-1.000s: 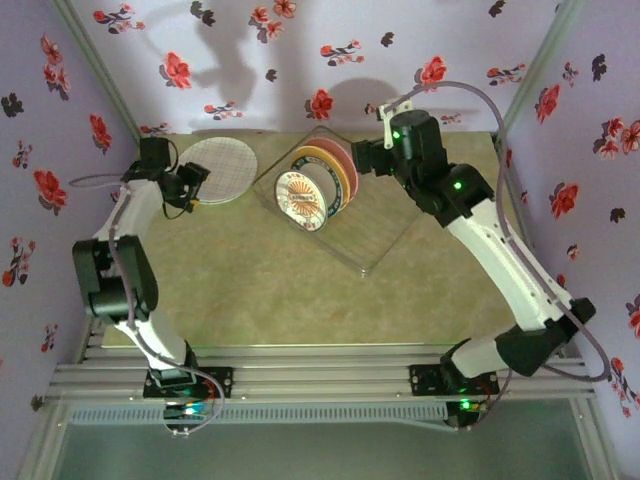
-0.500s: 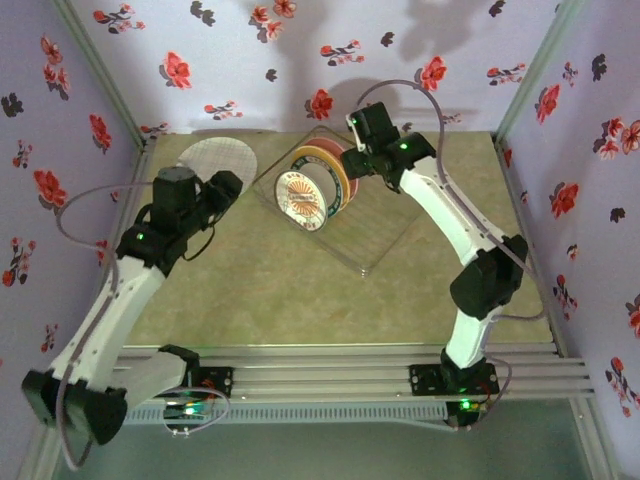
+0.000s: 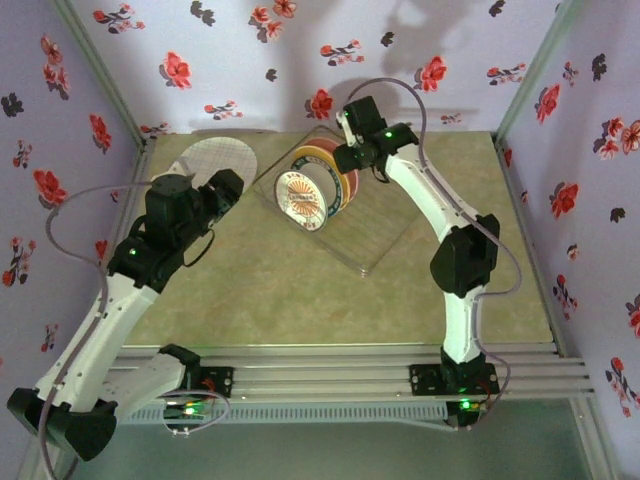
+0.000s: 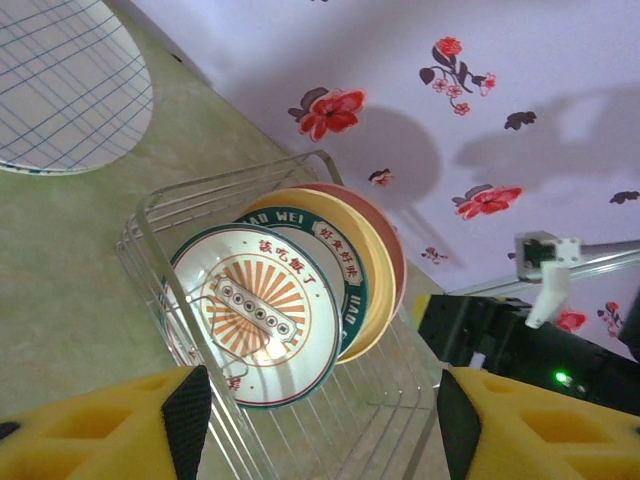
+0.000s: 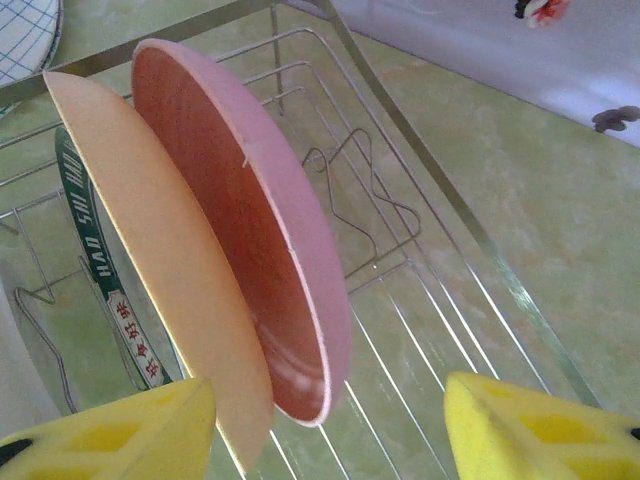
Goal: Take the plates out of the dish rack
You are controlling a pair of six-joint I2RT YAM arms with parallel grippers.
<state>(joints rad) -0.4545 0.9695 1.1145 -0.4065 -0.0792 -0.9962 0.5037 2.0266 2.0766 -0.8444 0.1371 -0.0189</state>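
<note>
The clear dish rack [image 3: 385,225] stands at the back of the table with several plates on edge in it. From front to back they are a white sunburst plate [image 4: 255,315], a green-rimmed plate [image 5: 100,270], an orange-tan plate [image 5: 150,220] and a pink plate [image 5: 230,200]. My right gripper [image 5: 325,430] is open over the rack's far end, its jaws astride the pink plate's rim without touching it. My left gripper [image 4: 320,430] is open and empty, left of the rack and facing the sunburst plate. A white grid plate [image 3: 215,162] lies flat on the table.
The grid plate lies at the back left, just behind my left gripper [image 3: 225,188]. Flowered walls close in the back and both sides. The rack's wire rim [image 4: 150,240] and thin ribs [image 5: 470,210] run under my right gripper. Green table surface lies in front of the rack.
My right arm has swung left and down onto the rack's far end, and its jaws have narrowed around the pink plate. My left arm has drawn back from the grid plate toward the rack.
</note>
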